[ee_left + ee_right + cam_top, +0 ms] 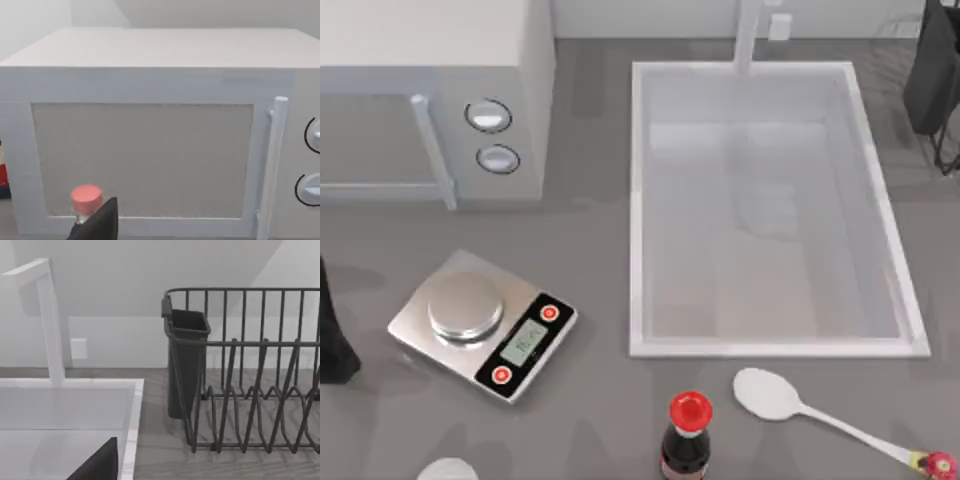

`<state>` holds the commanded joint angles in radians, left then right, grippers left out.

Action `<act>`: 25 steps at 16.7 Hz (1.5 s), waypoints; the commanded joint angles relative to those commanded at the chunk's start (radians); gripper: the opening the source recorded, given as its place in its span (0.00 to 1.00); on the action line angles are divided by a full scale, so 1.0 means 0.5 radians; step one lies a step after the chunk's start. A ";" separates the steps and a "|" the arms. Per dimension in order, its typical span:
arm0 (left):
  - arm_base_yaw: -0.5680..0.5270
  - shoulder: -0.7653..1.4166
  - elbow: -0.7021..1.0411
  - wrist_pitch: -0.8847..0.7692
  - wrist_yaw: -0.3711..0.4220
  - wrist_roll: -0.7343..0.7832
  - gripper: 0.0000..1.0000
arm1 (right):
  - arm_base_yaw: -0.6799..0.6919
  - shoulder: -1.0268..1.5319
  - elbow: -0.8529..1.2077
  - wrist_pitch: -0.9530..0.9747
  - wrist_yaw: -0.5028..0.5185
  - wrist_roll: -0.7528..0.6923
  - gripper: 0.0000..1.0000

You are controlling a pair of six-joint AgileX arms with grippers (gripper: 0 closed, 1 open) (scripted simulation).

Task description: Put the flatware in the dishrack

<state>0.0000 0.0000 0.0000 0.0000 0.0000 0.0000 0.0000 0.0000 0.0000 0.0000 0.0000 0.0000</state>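
The flatware, a white spoon (770, 394), lies flat on the grey counter near the front right. Its oval bowl points left and its thin handle runs right to a pink-red knob (941, 464). The dishrack (932, 70) stands at the far right corner, beyond the sink; in the right wrist view its dark wires (250, 390) and black upright cup (185, 365) are close ahead. A dark part of my right gripper (97, 465) sits low in that view, beside the sink's rim. My left arm (332, 340) stays at the table's left edge, and its gripper (97, 222) faces the microwave.
A large white sink (640, 200) with a faucet (50, 325) fills the middle. A microwave (430, 90) stands at the back left. A kitchen scale (480, 325) and a red-capped dark bottle (688, 435) stand at the front. A small red-capped item (86, 197) stands before the microwave door.
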 joint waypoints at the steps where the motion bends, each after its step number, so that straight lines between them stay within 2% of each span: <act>1: 0.000 0.000 0.000 0.000 0.000 0.000 1.00 | 0.000 0.000 0.000 0.000 0.000 0.000 1.00; 7: 0.000 0.000 0.000 0.000 0.000 0.000 1.00 | 0.161 0.323 0.282 -0.274 -0.003 -0.134 1.00; 18: 0.000 0.000 0.000 0.000 0.000 0.000 1.00 | 0.880 2.317 1.461 -1.603 0.013 -0.787 1.00; 21: 0.000 0.000 0.000 0.000 0.000 0.000 1.00 | 1.039 2.706 1.726 -1.879 0.012 -0.927 1.00; 25: 0.000 0.000 0.000 0.000 0.000 0.000 1.00 | 1.158 2.982 1.936 -2.077 0.011 -1.033 1.00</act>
<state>0.0000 0.0000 0.0000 0.0000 0.0000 0.0000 0.5790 1.4911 0.9681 -1.0387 0.0055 -0.5165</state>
